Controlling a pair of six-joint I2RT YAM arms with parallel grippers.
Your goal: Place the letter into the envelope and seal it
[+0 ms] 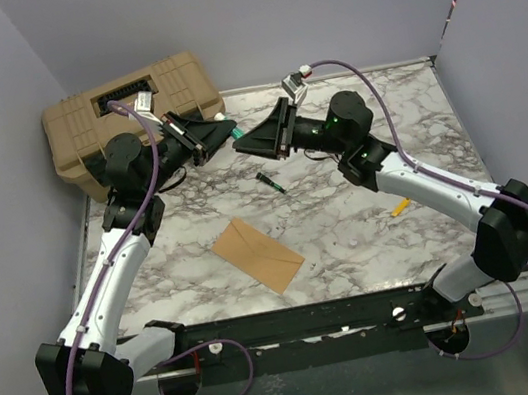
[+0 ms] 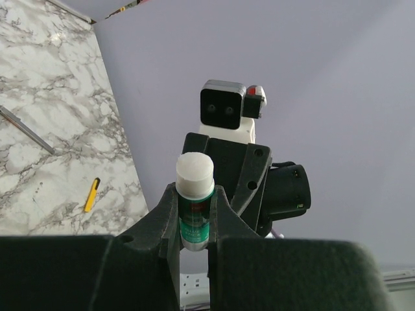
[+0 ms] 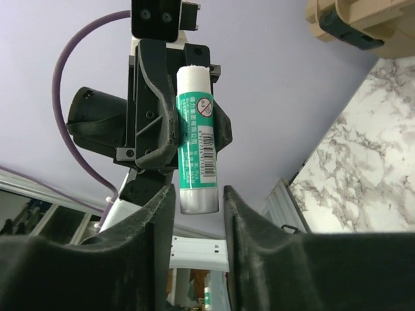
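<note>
Black left gripper (image 2: pixel 194 206) fills the lower frame, clamped tight on a green-labelled plastic glue stick (image 2: pixel 195 194), white end up. Kraft-brown flat paper envelope (image 1: pixel 258 254) lies lower centre on the white marble-pattern table (image 1: pixel 371 230); pale letter not separately visible (maybe inside). Right gripper (image 3: pixel 198 193) half-spread astride the stick's base, no grip. Risk: closing off-axis could knock the stick loose.

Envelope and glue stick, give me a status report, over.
Left gripper shut on glue stick. Right gripper straddling its base, grip unclear. Envelope flat on table, untouched. Letter not in sight.
</note>
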